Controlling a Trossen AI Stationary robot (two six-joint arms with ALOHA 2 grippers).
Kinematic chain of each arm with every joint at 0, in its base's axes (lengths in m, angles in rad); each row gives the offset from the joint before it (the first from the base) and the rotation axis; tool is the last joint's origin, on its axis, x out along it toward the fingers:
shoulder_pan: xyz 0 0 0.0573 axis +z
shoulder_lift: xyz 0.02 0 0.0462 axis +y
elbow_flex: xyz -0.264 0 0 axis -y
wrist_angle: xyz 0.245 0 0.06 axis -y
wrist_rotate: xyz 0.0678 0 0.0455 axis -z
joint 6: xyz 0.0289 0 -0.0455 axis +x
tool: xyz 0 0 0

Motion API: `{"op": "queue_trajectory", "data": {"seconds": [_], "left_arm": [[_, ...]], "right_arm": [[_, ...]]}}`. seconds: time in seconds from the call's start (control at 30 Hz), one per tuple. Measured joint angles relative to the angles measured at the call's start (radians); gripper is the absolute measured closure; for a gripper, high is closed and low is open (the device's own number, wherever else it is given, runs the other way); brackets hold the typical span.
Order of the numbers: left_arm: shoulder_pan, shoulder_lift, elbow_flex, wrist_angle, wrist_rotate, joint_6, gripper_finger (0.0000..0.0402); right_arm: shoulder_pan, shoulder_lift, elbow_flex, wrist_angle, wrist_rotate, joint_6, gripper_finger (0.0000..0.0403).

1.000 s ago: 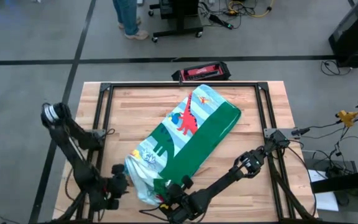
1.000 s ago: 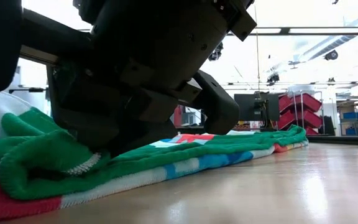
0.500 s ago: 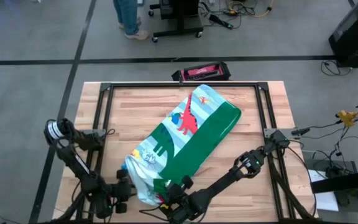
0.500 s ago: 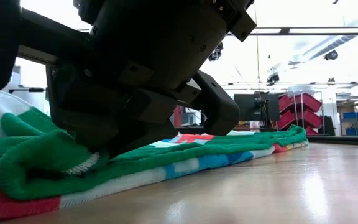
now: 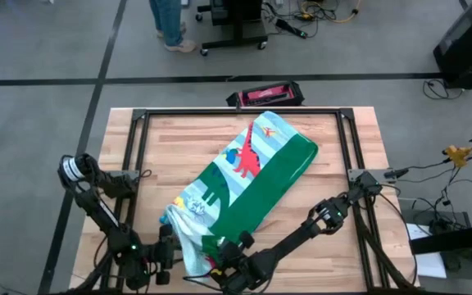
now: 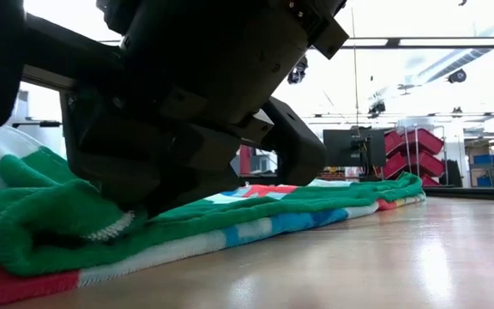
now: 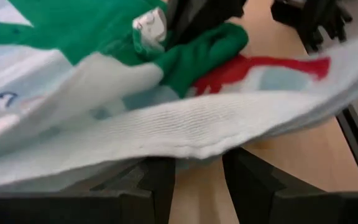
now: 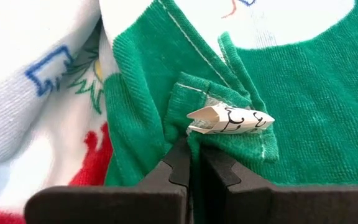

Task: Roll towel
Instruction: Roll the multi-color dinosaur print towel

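The towel (image 5: 252, 176) lies folded into a long strip, slanting from the near left to the far right of the table, green border and dinosaur print up. Its near end (image 5: 185, 246) is bunched, pale side out. My left gripper (image 5: 167, 248) is open at that bunched end, low over the table; in the left wrist view (image 7: 199, 180) a pale fold (image 7: 185, 134) lies across its fingertips. My right gripper (image 5: 222, 260) is shut on the towel's green border at the near end, next to a white label (image 8: 229, 119). My left gripper's open fingers (image 7: 157, 183) slant down from the table's left, and the pale fold of the towel's near end (image 7: 191, 146) lies over both tips. The cloth hides the tips; bare table shows in the gap between the fingers. My right gripper pinches a small fold of the green border (image 8: 191, 140) between its two fingers, right beside the white label. The fingers slant down from the near side. The rest of the towel lies slack on the table; the low view shows the green edge (image 6: 101, 225) under the gripper.
A black frame (image 5: 236, 112) runs around the table top. A red and black case (image 5: 267, 94) lies beyond the far edge. A person's legs (image 5: 169, 24) stand on the floor behind. Bare wood (image 5: 342, 164) shows right and far left of the towel.
My left gripper has gone toward the table's near edge and right, up to the towel's bunched near end, whose pale part has shifted a little. My right gripper has kept its hold on the green border.
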Motion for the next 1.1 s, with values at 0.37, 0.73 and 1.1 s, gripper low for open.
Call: {"op": "queue_trajectory", "data": {"seconds": [0.37,0.73,1.1], "left_arm": [[0.095,0.015,0.001,-0.014,-0.087,0.033,0.0285],[0.136,0.017,0.001,-0.042,-0.098,0.052,0.0285],[0.163,0.017,0.001,-0.052,-0.210,0.073,0.0285]], "right_arm": [[0.004,-0.007,0.041,-0.002,0.007,-0.125,0.0394],[0.056,-0.035,0.135,0.030,0.015,-0.258,0.0287],[0.077,-0.097,0.138,-0.107,0.026,-0.226,0.0225]]}}
